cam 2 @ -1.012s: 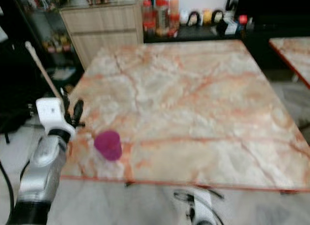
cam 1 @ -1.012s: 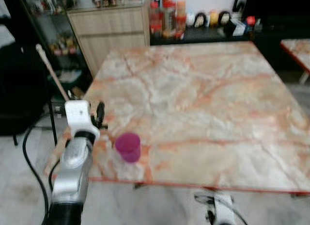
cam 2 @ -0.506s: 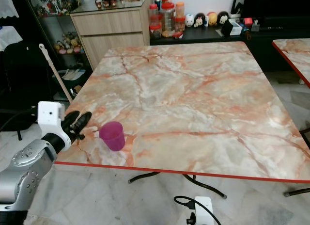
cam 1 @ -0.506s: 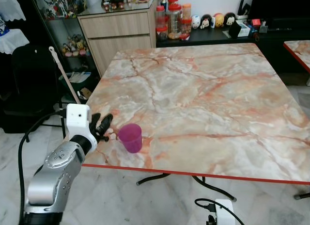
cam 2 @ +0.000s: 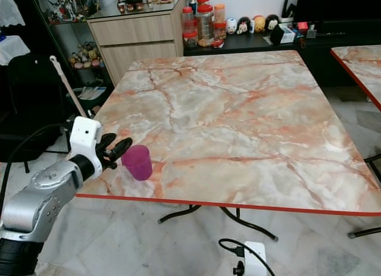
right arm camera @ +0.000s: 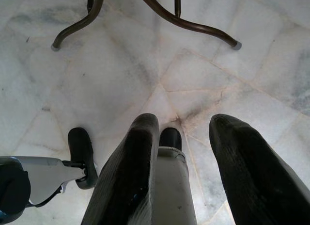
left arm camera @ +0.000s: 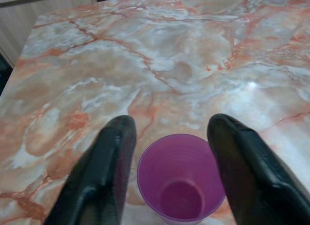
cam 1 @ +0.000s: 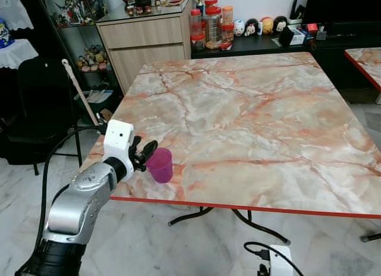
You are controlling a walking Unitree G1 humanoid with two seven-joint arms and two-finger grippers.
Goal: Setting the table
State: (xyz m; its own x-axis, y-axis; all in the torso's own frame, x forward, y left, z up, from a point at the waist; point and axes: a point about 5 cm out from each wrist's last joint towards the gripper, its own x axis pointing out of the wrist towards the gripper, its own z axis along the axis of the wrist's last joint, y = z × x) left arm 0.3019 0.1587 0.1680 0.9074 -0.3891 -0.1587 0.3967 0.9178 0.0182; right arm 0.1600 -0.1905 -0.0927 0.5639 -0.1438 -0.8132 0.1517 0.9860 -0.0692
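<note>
where the left gripper (cam 1: 144,156) hung short of the purple cup (cam 1: 160,165) half a second ago, the eye views now show it at the cup's side near the marble table's (cam 1: 250,109) front left edge — the grasp looks close. its wrist view shows the fingers (left arm camera: 101,171) spread wide astride the cup, gripping nothing; the right gripper (right arm camera: 181,157) hangs open over the floor.

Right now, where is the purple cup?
The purple cup stands upright near the marble table's front left corner, close to the red edge. The left hand is right beside it, its open fingers either side of the cup.
</note>
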